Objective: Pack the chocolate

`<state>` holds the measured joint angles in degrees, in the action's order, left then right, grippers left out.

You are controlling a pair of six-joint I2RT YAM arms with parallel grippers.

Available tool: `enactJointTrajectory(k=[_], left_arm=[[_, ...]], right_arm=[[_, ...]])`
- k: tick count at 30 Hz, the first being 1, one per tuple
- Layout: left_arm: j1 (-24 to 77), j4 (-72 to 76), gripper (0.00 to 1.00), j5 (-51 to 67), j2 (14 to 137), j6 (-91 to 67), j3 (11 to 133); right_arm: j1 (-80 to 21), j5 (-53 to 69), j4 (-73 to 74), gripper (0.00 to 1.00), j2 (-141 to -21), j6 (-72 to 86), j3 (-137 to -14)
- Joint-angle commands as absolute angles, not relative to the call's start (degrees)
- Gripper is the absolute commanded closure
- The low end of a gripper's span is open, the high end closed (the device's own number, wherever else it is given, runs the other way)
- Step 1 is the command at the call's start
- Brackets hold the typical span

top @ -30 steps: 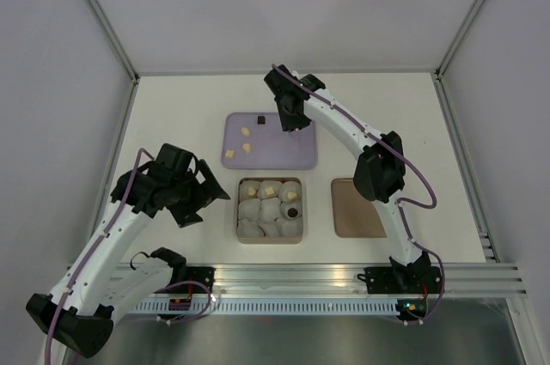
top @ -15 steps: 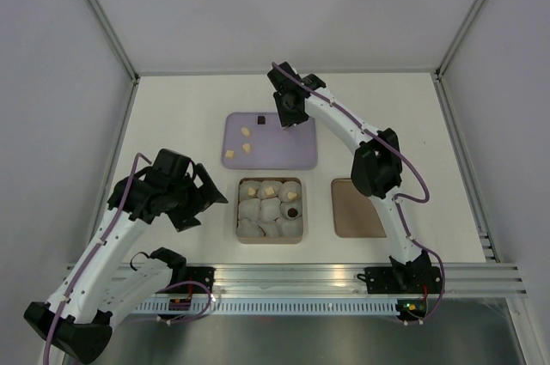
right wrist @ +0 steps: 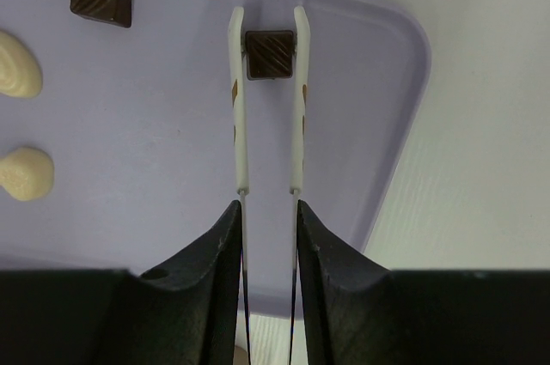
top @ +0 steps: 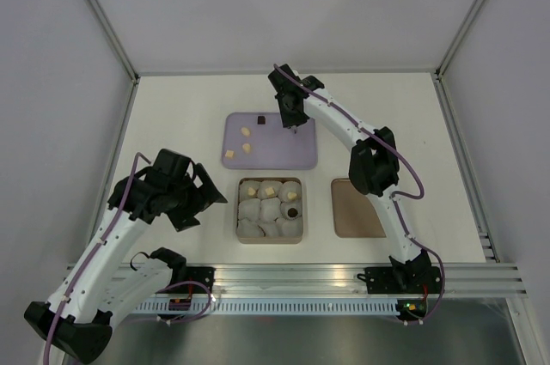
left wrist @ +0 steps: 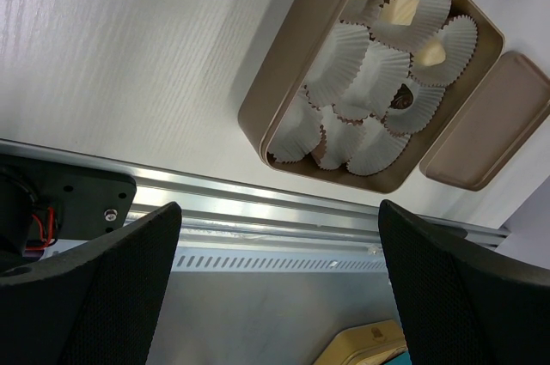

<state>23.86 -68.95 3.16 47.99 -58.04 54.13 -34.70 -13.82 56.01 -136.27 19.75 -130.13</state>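
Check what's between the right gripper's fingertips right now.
A dark chocolate square, lying on the purple tray, sits between the right gripper fingertips, with no visible gap on either side. The right wrist view shows it; the top view doesn't.

No text, label, brand or number can be read on anything in these views

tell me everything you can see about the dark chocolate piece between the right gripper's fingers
The dark chocolate piece is a small, dark brown square with diagonal ridges across its top. As far as can be seen, it lies flat on the lavender tray, near one rounded corner. It sits squared up between the two thin white fingers of the right gripper, which press against its opposite sides near their tips. Nothing else touches it.
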Motion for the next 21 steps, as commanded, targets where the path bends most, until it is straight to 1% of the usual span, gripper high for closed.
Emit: enactJointTrajectory(k=[1,5,6,10,11,13,14,17,19,21], left_arm=[[23.6,-70.0,0.00,3.4,47.3,-58.0,54.3],[23.7,-70.3,0.00,3.9,47.1,-58.4,54.8],[23.7,-70.3,0.00,4.0,47.0,-58.3,54.8],[23.7,-71.0,0.00,4.7,47.0,-58.2,54.9],[23.7,-71.0,0.00,5.0,47.0,-58.1,54.7],[23.6,-71.0,0.00,5.9,46.9,-57.9,54.2],[23.7,-71.2,0.00,6.1,46.8,-57.7,54.0],[23.7,-71.6,0.00,5.9,46.8,-57.7,54.0],[23.7,-71.6,0.00,6.0,46.8,-57.7,54.1],[23.7,-71.7,0.00,6.1,47.0,-57.4,54.1]], right_arm=[[-34.6,-14.0,54.3,0.76,-133.6,20.8,-131.1],[-34.5,-12.6,56.2,0.81,-130.7,21.4,-130.5],[-34.7,-12.0,56.3,0.83,-128.3,21.4,-129.6],[-36.2,-10.4,55.8,0.84,-118.6,21.0,-119.7],[-36.7,-10.2,56.0,0.84,-114.6,21.0,-118.0],[-39.0,-10.3,57.8,0.84,-110.5,22.1,-113.1],[-40.0,-10.2,58.4,0.84,-106.2,22.7,-111.3],[-47.0,-9.0,59.2,0.84,-98.1,26.4,-103.4],[-50.5,-7.3,59.3,0.84,-94.8,29.3,-98.4],[-55.5,-7.2,59.6,0.84,-91.2,31.1,-95.8]])
